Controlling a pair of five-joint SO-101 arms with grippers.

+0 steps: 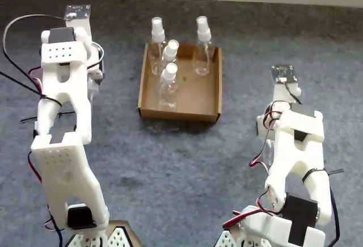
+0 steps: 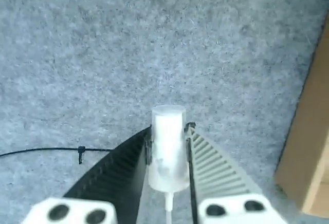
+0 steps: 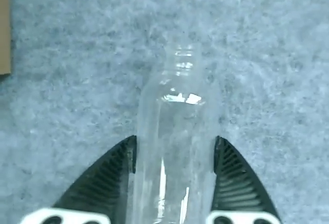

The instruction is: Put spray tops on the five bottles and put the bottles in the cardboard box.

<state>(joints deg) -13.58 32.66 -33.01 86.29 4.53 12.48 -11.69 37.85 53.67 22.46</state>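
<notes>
Four capped clear bottles (image 1: 168, 82) already stand in the shallow brown cardboard box (image 1: 178, 113), upper middle of the high view. Last one's on the go: the left gripper (image 2: 169, 129), over at the left of that frame, is pinching the white plastic spray top (image 2: 168, 147). The right gripper (image 3: 175, 144), lower right, has its fingers clamped around the clear, uncapped plastic bottle (image 3: 177, 116). My worry is joining them up. That slick bottle could twist in the grip, or the top's thin tube (image 2: 168, 211) could miss the narrow neck and bend.
</notes>
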